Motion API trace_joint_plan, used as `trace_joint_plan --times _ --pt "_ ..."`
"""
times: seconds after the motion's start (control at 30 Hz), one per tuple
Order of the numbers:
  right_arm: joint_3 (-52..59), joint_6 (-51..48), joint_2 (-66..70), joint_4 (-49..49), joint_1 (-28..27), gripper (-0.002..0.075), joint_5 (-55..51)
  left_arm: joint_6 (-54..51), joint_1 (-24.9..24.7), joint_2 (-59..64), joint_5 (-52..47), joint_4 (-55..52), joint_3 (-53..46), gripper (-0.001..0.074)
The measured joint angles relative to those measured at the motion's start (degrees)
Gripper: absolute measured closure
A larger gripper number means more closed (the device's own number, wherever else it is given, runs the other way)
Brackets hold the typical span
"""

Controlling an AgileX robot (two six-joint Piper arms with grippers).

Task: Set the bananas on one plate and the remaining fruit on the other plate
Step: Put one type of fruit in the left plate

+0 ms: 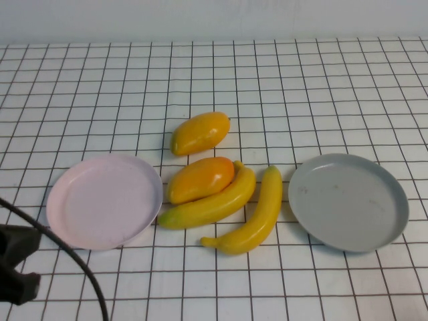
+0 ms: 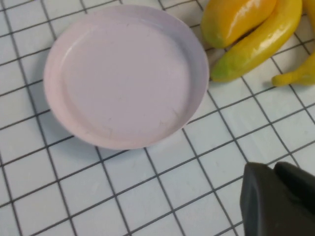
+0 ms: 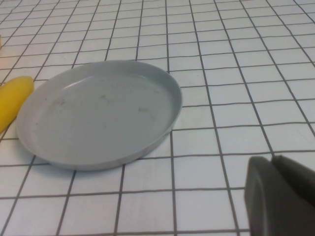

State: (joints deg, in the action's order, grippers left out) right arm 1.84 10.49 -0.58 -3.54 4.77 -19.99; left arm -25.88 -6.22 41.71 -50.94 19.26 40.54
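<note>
Two bananas (image 1: 212,204) (image 1: 253,215) lie side by side on the table between the plates. One mango-like fruit (image 1: 200,178) rests against the far banana, and the other (image 1: 199,132) lies alone behind it. The pink plate (image 1: 103,200) is on the left and the grey plate (image 1: 348,200) on the right; both are bare. My left gripper (image 1: 17,244) is at the front left, near the pink plate (image 2: 123,73), shut and empty (image 2: 273,167). My right gripper (image 3: 271,158) is shut and empty, in front of the grey plate (image 3: 98,113); it is out of the high view.
The table is a white cloth with a black grid. A black cable (image 1: 73,261) runs from the left arm across the front left corner. A white wall stands at the back.
</note>
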Motion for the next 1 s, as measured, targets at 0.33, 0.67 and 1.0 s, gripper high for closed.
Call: trace_joint_plan --times 0.33,0.67,1.0 --pt "0.00 0.00 0.00 0.00 0.00 0.0742 0.00 10.29 -24.02 19.49 4.26 -11.24 8.52 0.0266" --pt "0.00 0.00 0.00 0.00 0.00 0.0742 0.00 15.33 -30.91 48.55 -5.59 -24.39 33.89 0.0113" --pt "0.00 0.00 0.00 0.00 0.00 0.0743 0.00 11.04 -31.27 63.86 -3.39 -32.80 47.86 0.0111"
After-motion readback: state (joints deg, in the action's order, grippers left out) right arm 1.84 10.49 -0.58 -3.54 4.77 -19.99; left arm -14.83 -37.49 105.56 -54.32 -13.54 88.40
